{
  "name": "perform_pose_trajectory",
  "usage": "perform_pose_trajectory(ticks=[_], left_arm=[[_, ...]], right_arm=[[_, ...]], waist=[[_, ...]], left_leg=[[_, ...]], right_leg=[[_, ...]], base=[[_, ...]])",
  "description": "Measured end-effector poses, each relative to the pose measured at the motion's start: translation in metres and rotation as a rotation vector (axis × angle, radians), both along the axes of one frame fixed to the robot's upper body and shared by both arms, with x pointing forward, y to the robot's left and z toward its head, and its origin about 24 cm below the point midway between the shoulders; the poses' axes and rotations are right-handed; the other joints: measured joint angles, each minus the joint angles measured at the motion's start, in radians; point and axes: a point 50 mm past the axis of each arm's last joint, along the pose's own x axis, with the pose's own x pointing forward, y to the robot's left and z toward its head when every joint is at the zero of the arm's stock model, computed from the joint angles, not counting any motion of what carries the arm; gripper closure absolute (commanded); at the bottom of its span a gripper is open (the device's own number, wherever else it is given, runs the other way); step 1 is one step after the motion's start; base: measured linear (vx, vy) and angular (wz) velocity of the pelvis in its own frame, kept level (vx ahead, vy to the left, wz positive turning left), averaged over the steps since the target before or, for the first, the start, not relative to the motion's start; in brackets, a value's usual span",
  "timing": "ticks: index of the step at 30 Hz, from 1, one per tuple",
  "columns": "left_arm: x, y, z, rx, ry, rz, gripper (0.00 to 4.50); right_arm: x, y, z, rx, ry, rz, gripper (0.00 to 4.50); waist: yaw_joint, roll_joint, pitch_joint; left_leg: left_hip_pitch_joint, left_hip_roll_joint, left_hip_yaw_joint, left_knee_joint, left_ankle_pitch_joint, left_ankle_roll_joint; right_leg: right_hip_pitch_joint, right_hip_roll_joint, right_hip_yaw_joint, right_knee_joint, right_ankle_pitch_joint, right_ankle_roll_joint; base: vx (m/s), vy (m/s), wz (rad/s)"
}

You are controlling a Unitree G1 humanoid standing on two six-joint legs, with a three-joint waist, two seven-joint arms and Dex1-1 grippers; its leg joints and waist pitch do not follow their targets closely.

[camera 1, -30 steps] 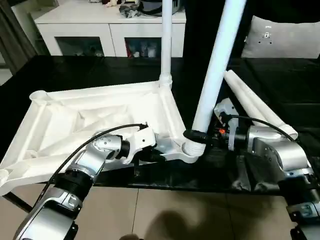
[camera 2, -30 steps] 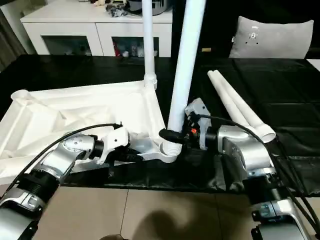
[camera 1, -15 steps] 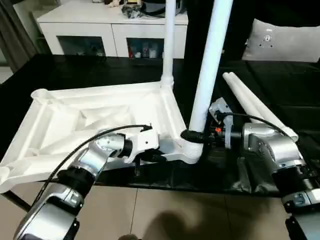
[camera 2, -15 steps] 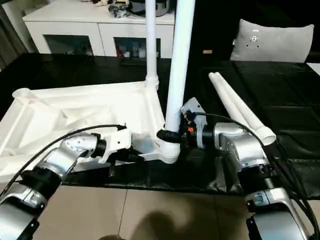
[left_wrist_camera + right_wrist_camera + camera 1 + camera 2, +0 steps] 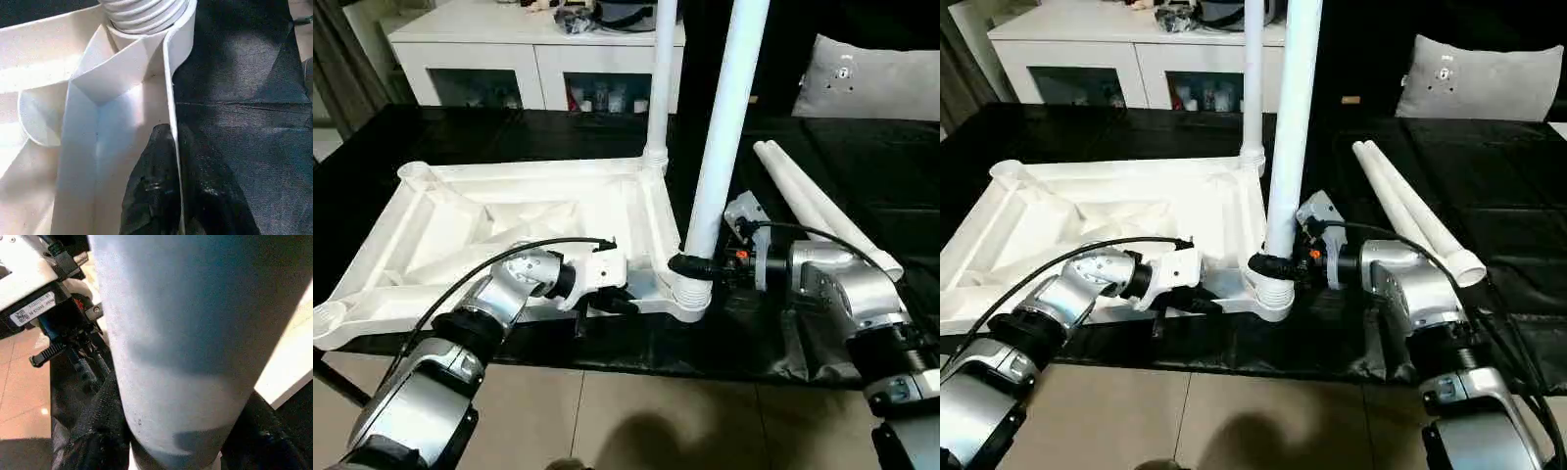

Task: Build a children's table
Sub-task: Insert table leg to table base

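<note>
Head view first: table top lies ribbed side up on the black-covered table, one leg already standing in the far corner socket, two spare legs lying just right of it. The right gripper is clamped around the base of a second leg at the near corner socket, probably steadying it upright while it seats. Left wrist view: the left gripper's fingers are pinched together on the top's thin edge wall, I'd guess to keep it from sliding. Right wrist view: the leg sits right between the black fingers.
</note>
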Motion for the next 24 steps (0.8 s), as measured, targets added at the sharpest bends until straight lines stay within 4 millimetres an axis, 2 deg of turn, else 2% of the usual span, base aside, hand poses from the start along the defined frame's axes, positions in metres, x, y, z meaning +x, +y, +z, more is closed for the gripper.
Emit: perform_pose_trajectory(ticks=[10,15,20,24], left_arm=[[-0.001,0.005,-0.003,-0.046,0.065,0.066,4.50],[-0.002,0.006,-0.004,-0.056,0.066,0.079,4.50],[-0.004,0.006,-0.007,-0.071,0.075,0.097,4.50],[-0.005,0.005,-0.008,-0.076,0.074,0.096,4.50]], right_arm=[[-0.005,-0.005,-0.014,0.162,0.046,-0.130,2.61],[-0.011,-0.011,-0.024,0.258,0.069,-0.207,2.61],[-0.023,-0.014,-0.029,0.259,0.010,-0.236,2.61],[-0.028,-0.011,-0.024,0.173,-0.068,-0.204,2.61]], waist=[[-0.006,0.002,0.000],[-0.006,0.007,-0.003],[-0.006,0.016,-0.007],[-0.006,0.022,-0.010]], left_leg=[[0.001,0.000,0.000,0.000,0.000,0.000],[0.002,0.000,0.000,-0.001,0.000,0.000],[0.002,0.000,0.000,-0.004,0.000,0.000],[0.002,-0.001,0.000,-0.008,0.000,0.000]], right_leg=[[0.000,0.000,0.000,0.000,0.000,0.000],[0.000,0.000,0.000,-0.001,0.000,0.000],[0.000,0.000,0.000,-0.004,-0.001,0.001],[0.002,0.000,0.000,-0.011,-0.001,0.001]], base=[[0.000,0.000,0.00],[0.000,0.000,0.00],[0.000,0.000,0.00],[0.000,0.000,0.00]])
